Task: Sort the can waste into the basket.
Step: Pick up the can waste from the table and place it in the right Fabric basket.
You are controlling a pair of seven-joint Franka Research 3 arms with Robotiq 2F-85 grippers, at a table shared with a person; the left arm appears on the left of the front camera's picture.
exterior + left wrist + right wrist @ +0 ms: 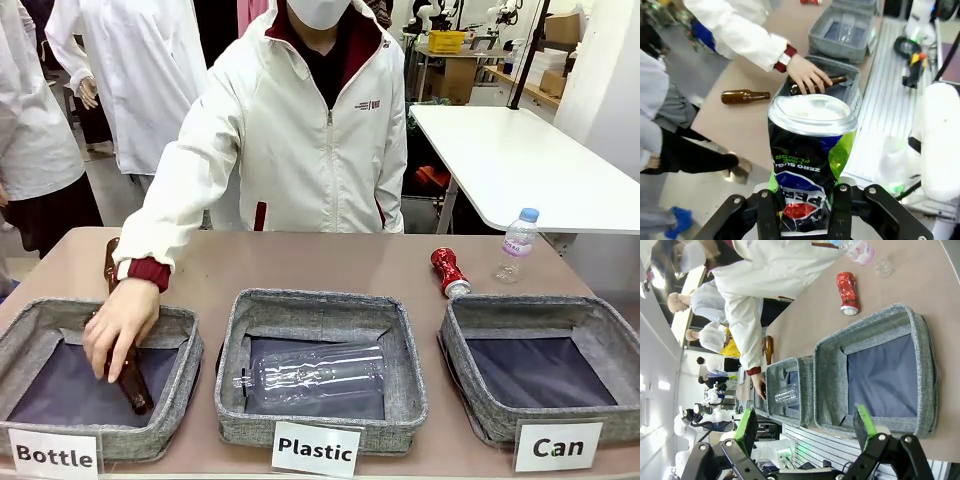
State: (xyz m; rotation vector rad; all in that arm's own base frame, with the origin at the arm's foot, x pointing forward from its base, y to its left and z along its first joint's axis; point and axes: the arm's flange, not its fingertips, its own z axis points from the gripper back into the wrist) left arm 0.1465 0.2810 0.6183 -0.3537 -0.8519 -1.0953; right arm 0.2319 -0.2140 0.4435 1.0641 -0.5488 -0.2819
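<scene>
Our left tool [805, 205] is clamped on a black can [810, 145], pressing both sides of its lower half. Our right tool [806, 427] has its wrist rolled sideways, its two green-padded fingers [746, 426] spread far apart.

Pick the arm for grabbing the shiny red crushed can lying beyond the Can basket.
Right. The right fingers stand open and empty facing the grey fabric Can basket, with the shiny red crushed can just past its far wall. The left fingers are shut on the black crushed can, near the grey Bottle basket.
</scene>
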